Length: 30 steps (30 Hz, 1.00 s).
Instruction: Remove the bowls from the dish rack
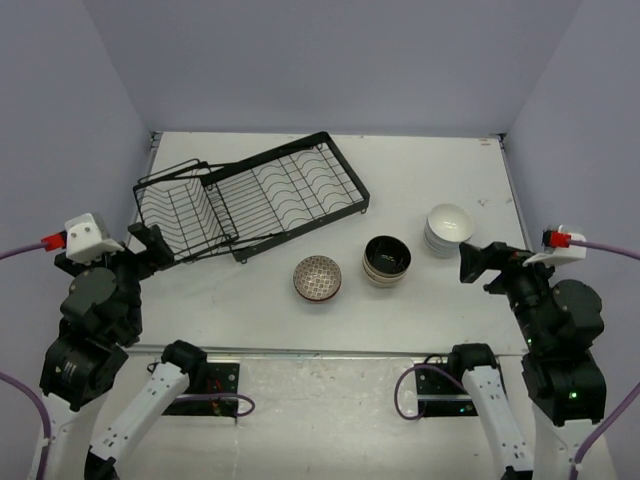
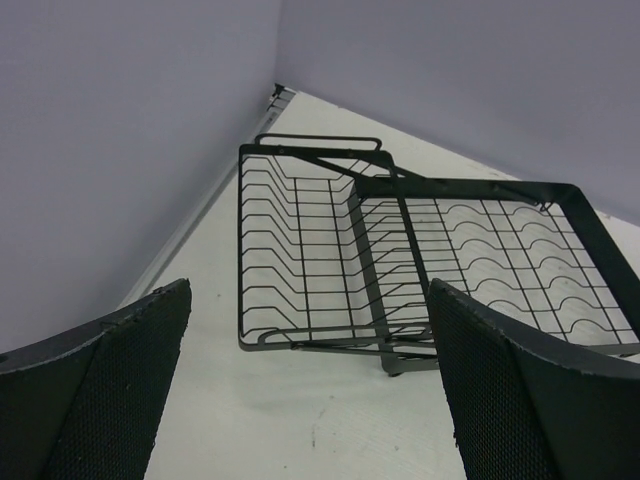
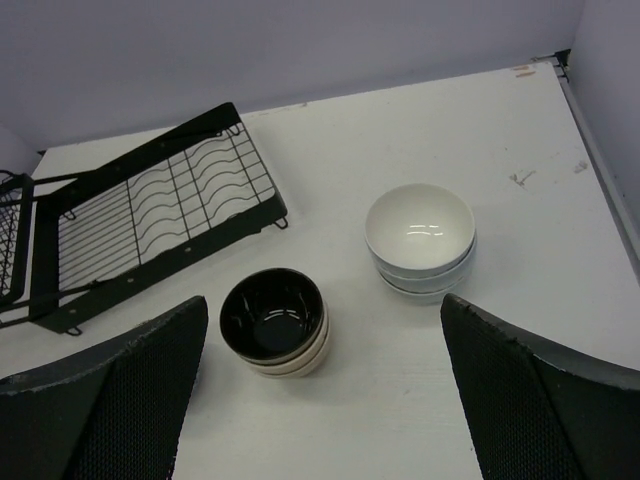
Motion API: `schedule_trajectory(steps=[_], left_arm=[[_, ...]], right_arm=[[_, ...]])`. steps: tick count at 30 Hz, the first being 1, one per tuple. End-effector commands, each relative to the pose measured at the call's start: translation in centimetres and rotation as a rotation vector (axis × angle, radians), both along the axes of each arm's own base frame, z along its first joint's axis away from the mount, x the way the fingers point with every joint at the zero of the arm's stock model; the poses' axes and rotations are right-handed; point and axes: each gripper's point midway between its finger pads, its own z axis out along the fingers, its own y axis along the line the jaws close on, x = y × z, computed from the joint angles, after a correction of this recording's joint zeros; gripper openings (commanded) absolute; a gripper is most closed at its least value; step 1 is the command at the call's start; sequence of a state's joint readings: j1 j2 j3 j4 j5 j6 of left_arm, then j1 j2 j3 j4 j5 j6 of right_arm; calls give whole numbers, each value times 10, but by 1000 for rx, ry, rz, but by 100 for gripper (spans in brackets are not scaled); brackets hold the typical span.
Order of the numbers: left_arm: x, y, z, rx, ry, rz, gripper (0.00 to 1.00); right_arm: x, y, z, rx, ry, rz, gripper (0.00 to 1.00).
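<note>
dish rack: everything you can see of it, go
The dish rack is black wire, apparently coated metal. It has a flat rectangular tray with curved wire dividers, joined to a deeper basket section at its left end. It lies skewed on the white table, left of centre. Both sections are empty. Only the table touches it.

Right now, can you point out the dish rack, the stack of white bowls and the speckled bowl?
dish rack (image 1: 300, 232): overhead view, near rim bar.
stack of white bowls (image 3: 420, 228): right wrist view, inside of top bowl.
speckled bowl (image 1: 317, 277): overhead view, its patterned inside.
</note>
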<state>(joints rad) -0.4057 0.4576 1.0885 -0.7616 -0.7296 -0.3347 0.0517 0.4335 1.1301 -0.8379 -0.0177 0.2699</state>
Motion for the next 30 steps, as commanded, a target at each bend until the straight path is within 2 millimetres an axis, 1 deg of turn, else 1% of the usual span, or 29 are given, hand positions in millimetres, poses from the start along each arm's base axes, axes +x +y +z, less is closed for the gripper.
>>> schedule_trajectory(steps=[1,2,3,4,5,6,8,10,11,13,17,20,25,30], left_arm=[[-17,11,-12,70,51,9,100],[-21,14,-13,69,44,16,100],[-22,15,-15,70,47,16,100],[-21,14,-19,74,55,13,100],[-22,13,-20,69,45,5,100],[-22,12,-20,65,38,-2,100],[-19,5,-24,57,27,-43,100],[-15,0,-29,52,29,-59,100],[-14,-1,-31,49,29,-64,100],[-12,-3,-33,44,26,-72,100],[-13,-2,-33,47,21,-65,100],[-11,-5,-33,53,25,-83,100],[-11,-4,-32,65,28,-84,100],[-12,-4,-31,70,27,-81,100]], right_arm=[[-5,2,0,-44,-74,32,99],[-6,4,1,-41,-98,43,99],[-6,8,-5,-37,-98,63,99],[-11,9,-3,-33,-127,68,99],[-12,9,-3,-31,-136,71,99],[-11,10,-5,-27,-148,74,99],[-13,15,0,-19,-181,100,99],[-12,23,-2,-9,-178,144,99],[-12,23,-2,-9,-178,147,99],[-10,21,-2,-8,-170,135,99],[-7,16,-2,-18,-172,104,99],[-2,12,-7,-23,-162,84,99],[5,13,-12,-28,-130,86,99],[3,7,-11,-28,-134,51,99]])
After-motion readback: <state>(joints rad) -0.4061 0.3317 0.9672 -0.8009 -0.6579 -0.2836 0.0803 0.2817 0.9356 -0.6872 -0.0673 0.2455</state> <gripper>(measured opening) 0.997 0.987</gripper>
